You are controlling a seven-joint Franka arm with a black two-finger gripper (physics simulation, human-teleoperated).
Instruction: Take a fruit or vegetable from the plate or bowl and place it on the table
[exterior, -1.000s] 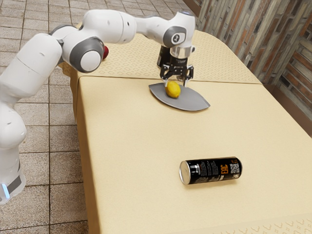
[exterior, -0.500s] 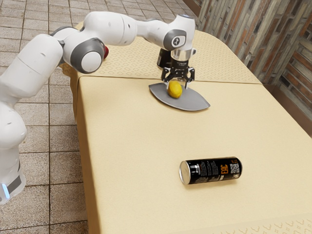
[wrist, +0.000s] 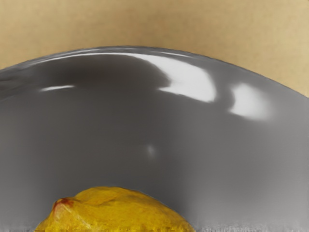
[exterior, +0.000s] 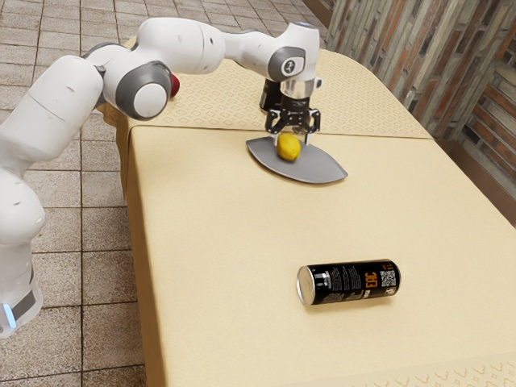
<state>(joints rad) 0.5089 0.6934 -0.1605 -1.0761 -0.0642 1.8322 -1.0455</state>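
Observation:
My gripper (exterior: 292, 140) is low over the grey plate (exterior: 318, 167) in the exterior view, its fingers apart and open. The yellow lemon (exterior: 288, 147) rests on the plate at the near side of the fingers, overlapping the space below them. Whether a finger touches it, I cannot tell. In the wrist view the lemon (wrist: 116, 210) lies at the lower edge, close under my hand, with a reddish tip. Around it spreads the shiny, curved plate (wrist: 120, 130).
A black can (exterior: 351, 281) lies on its side on the cream-clothed table (exterior: 218, 242), toward the exterior view's bottom. Behind the arm, a red round object (exterior: 174, 85) is partly hidden. A brick wall stands beyond the table.
Over the last second the lemon has turned and shifted slightly toward the exterior view's right. My hand moved slightly that way, then back left over the last half second. The plate and can stayed put.

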